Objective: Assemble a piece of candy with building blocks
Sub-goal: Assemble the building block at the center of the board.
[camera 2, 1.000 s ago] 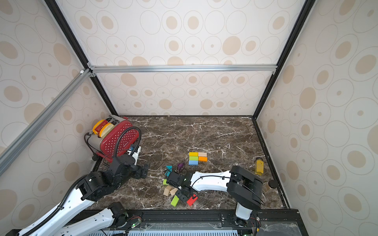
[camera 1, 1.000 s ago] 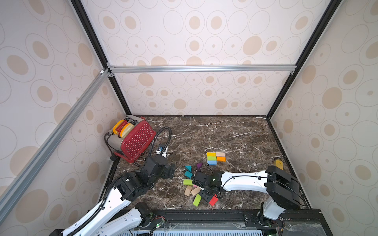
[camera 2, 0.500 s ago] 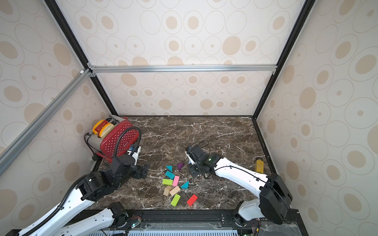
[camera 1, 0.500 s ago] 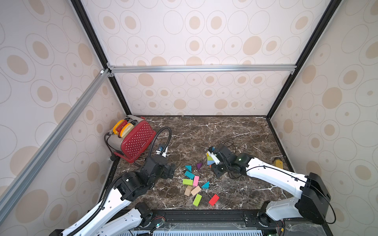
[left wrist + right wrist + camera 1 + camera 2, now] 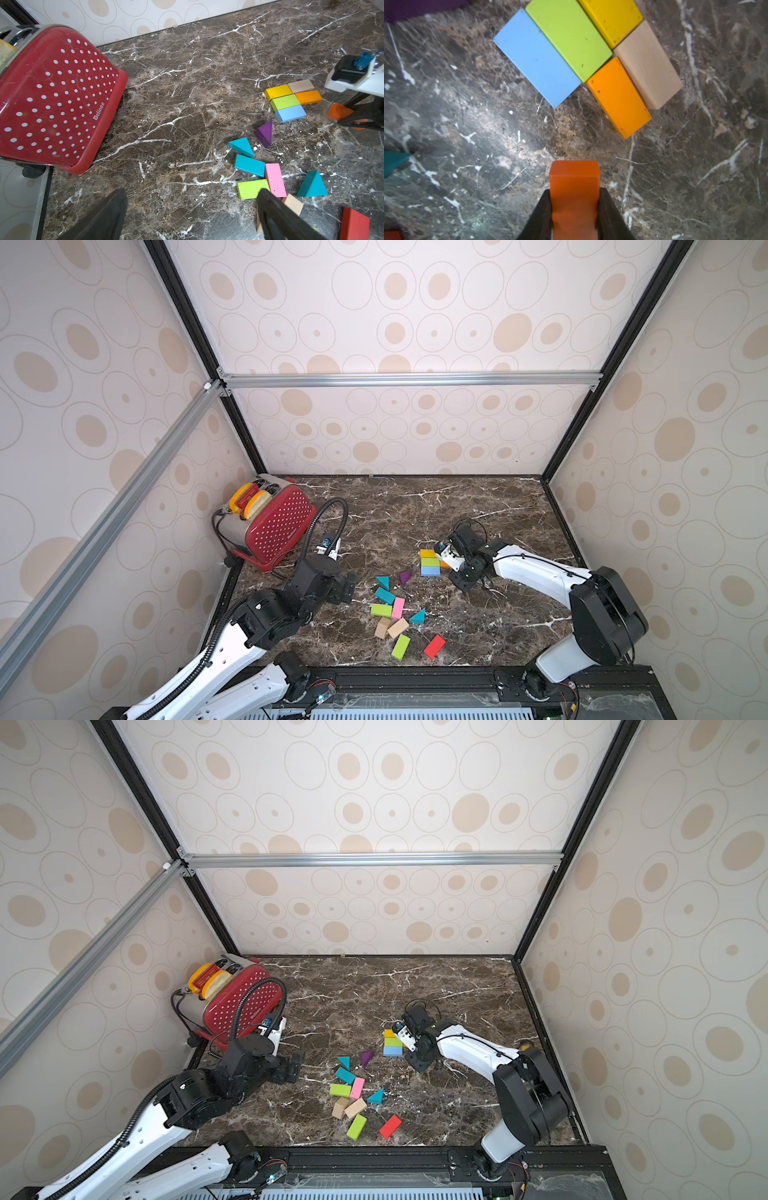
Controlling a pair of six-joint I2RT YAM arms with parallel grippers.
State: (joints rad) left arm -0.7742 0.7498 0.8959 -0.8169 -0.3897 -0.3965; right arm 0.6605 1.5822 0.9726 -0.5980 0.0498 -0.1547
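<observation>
Right gripper is clamping one orange wedge beside five joined bricks; left gripper is idling wide open; ten loose blocks are lying between; red toaster is sitting clear.

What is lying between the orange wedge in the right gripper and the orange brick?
Nothing: in the right wrist view only bare marble table separates the orange wedge, gripped by the right gripper, from the orange brick.

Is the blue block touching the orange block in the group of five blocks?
No. In the right wrist view the blue block lies against the green block, and bare table separates it from the orange block.
</observation>
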